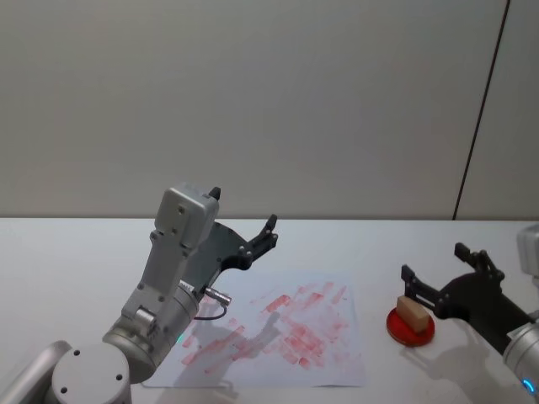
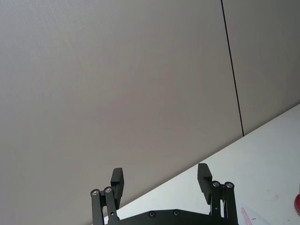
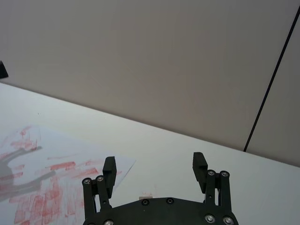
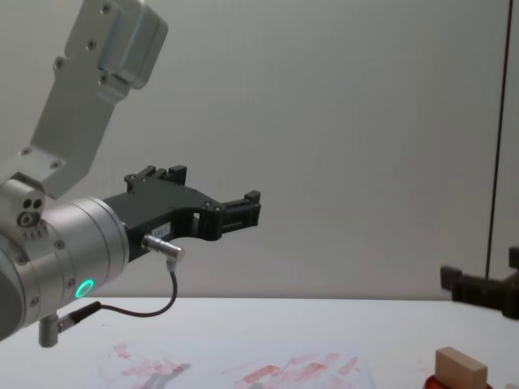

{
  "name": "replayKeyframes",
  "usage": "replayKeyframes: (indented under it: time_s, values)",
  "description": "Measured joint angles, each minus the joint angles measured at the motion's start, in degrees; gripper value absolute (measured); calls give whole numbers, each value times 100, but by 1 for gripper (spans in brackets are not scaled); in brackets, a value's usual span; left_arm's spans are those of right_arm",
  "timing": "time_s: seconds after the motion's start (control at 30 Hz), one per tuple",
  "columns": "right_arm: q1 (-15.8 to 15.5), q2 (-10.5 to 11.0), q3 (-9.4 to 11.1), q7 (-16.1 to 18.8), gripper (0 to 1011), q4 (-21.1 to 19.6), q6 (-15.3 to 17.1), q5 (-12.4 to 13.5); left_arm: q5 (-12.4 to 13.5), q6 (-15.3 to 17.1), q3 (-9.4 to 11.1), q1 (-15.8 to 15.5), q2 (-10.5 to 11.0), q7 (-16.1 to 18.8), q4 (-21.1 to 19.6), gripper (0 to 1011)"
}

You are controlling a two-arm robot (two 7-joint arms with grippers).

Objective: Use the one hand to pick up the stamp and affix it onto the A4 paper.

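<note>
My right gripper (image 1: 434, 263), fingers spread and empty, stamp (image 1: 411, 311) just below them on the red pad (image 1: 410, 331), paper (image 1: 312, 337) beside, my left gripper (image 1: 243, 210) raised over it, fingers released.

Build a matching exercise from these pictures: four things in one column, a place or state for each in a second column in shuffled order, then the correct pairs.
Column one
1. stamp
2. A4 paper
3. left end effector
4. right end effector

Column two
a. lies flat on the table, covered in red marks
b. open, low, close by the stamp
c. open, raised high, aimed at the wall
d. rests on the red pad

Pairs: 1-d, 2-a, 3-c, 4-b
</note>
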Motion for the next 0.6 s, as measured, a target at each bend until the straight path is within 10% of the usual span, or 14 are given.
replayKeyframes:
  time_s: [0.6]
  values:
    - [184,-37,-71,462,1001,565,278,-263,0,0,0,0,0,0,0,1002]
